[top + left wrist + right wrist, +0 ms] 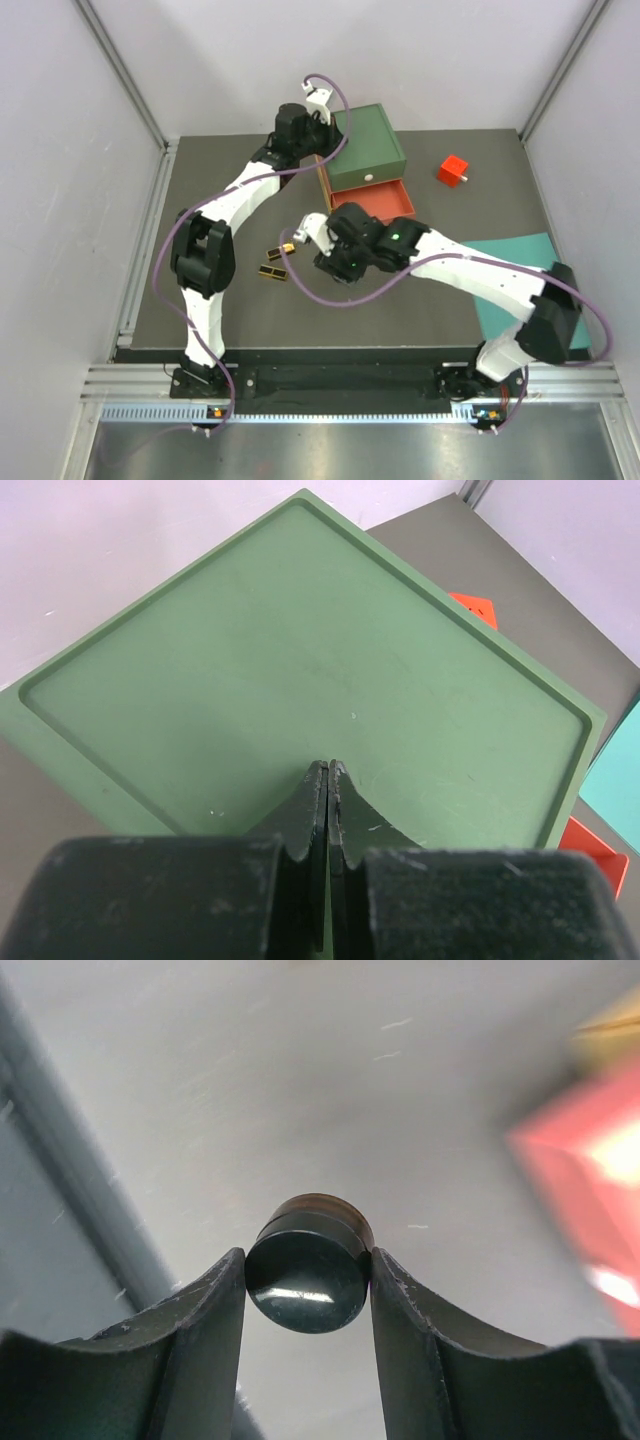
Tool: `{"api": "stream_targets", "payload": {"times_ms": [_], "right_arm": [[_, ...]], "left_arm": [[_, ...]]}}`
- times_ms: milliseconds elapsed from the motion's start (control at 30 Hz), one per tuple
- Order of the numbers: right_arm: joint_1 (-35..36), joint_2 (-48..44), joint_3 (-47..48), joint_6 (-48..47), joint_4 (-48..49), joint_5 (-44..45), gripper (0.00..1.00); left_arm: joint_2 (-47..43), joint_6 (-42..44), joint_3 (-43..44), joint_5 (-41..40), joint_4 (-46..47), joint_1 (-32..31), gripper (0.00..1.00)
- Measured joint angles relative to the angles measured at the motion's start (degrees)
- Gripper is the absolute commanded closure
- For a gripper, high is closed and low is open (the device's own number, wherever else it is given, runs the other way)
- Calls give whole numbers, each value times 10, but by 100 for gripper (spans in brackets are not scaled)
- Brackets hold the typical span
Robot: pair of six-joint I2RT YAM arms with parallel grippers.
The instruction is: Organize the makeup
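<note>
My right gripper [308, 1265] is shut on a black disc [306, 1278] with a brown underside and holds it above the dark table. In the top view this gripper [335, 262] hangs just in front of the open red drawer [375, 203]; the disc is hidden there. Two gold-black rectangular cases [280, 252] [272, 272] lie on the table just left of it. My left gripper [328, 770] is shut and empty, its tips over the green lid of the drawer box [300, 670]. It shows at the box's back left in the top view [330, 128]. The other makeup is out of view.
The green drawer box [365, 145] stands at the back centre with its red drawer pulled out toward the front. A red cube [453, 170] sits to its right. A teal mat [515, 275] lies at the right under my right arm. Walls close in on both sides.
</note>
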Motion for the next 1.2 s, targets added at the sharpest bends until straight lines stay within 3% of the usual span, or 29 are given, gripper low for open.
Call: {"api": "stream_targets", "payload": {"times_ms": [267, 533, 900, 1000, 1133, 1200], "right_arm": [[-84, -57, 2, 15, 94, 95, 100], [-180, 13, 47, 21, 141, 111, 100], [-202, 92, 79, 25, 163, 75, 94], [-202, 100, 79, 31, 165, 68, 80], [-203, 110, 79, 38, 165, 64, 53], [-203, 113, 79, 40, 164, 62, 47]], "left_arm": [[5, 0, 5, 1, 0, 0, 100], [5, 0, 5, 2, 0, 0, 100], [5, -1, 5, 5, 1, 2, 100], [5, -2, 5, 5, 1, 3, 100], [5, -2, 5, 7, 1, 3, 100], [5, -2, 5, 7, 1, 3, 100]]}}
